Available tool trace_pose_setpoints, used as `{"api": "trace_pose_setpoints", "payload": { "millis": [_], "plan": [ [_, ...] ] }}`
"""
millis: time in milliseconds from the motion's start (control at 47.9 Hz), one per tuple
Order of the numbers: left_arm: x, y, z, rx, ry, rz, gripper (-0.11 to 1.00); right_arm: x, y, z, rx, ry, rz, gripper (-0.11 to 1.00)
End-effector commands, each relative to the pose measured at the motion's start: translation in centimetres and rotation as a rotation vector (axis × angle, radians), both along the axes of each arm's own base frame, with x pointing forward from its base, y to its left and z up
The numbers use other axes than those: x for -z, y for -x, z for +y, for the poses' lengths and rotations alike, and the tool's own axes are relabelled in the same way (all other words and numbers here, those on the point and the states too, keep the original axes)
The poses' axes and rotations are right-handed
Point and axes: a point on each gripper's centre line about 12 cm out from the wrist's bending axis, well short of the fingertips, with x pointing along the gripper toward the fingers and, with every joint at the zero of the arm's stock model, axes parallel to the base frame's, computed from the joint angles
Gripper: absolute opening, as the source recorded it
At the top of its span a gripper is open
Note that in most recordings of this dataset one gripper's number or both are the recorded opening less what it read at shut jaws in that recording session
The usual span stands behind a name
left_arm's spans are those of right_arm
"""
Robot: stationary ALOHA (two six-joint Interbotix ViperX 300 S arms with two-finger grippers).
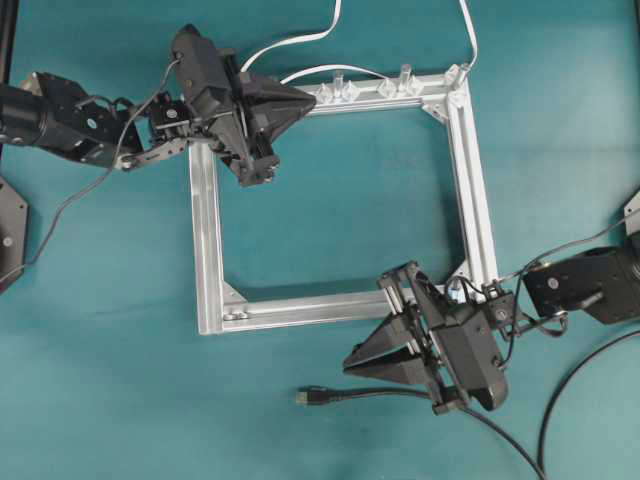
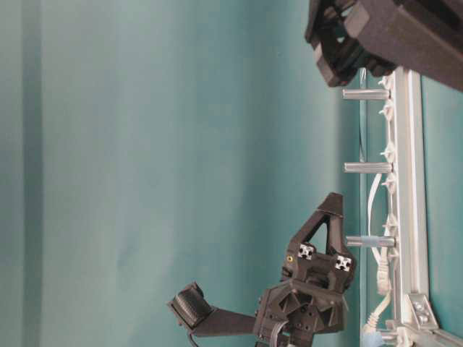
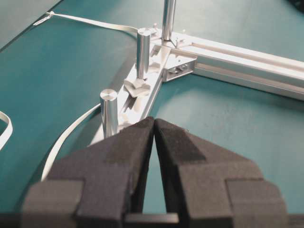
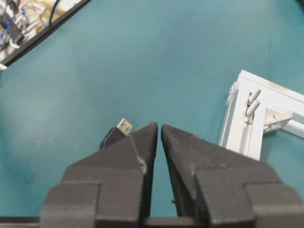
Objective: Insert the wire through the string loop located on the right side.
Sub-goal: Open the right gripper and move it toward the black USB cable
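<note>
The wire is a thin black cable lying on the teal table in front of the silver frame. Its plug points left, and its silvery tip shows just left of my right fingers. My right gripper hovers beside the plug. It is shut and holds nothing. My left gripper is shut and empty over the frame's back rail. I cannot make out the string loop. The right arm covers the frame's near right corner.
Four upright metal posts stand along the back rail. White flat cables run off behind the frame. The frame's near left corner lies left of my right gripper. The wire loops off at the lower right.
</note>
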Motion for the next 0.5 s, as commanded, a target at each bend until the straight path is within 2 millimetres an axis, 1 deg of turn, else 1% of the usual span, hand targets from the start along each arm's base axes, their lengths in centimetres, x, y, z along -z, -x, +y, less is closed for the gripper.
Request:
{"api": "trace_pose_setpoints", "payload": {
  "millis": [0, 21, 42, 84, 104, 146, 188, 418, 480],
  "plan": [
    [-2.0, -0.8, -1.3, 0.067, -0.032, -0.035, 0.15, -0.9, -0.3, 0.2, 0.000, -0.024, -0.026, 0.24],
    [-2.0, -0.8, -1.3, 0.068, -0.029, -0.031, 0.15, -0.9, -0.3, 0.3, -0.001, -0.023, -0.023, 0.24],
    [-2.0, -0.8, -1.5, 0.072, -0.026, -0.022, 0.14, -0.8, -0.2, 0.3, -0.001, -0.022, -0.020, 0.22],
    [-2.0, -0.7, -1.6, 0.075, -0.018, -0.005, 0.04, -0.7, -0.1, 0.3, -0.001, -0.019, -0.013, 0.13],
    [-2.0, -0.7, -1.7, 0.078, -0.015, 0.003, 0.01, -0.6, -0.1, 0.3, -0.002, -0.017, -0.010, 0.09],
    [-2.0, -0.7, -1.9, 0.083, -0.009, 0.019, 0.00, -0.5, 0.0, 0.2, 0.000, -0.017, -0.005, 0.03],
    [-2.0, -0.7, -2.1, 0.090, -0.007, 0.026, 0.00, -0.5, 0.0, 0.3, -0.003, -0.015, -0.003, 0.01],
    [-3.1, -0.8, -3.2, 0.117, -0.010, 0.017, 0.00, -0.7, -0.1, 1.1, -0.010, -0.024, 0.004, 0.02],
    [-3.4, -0.7, -3.4, 0.122, -0.012, 0.010, 0.00, -0.9, -0.3, 1.2, 0.006, -0.039, 0.010, 0.10]
  ]
}}
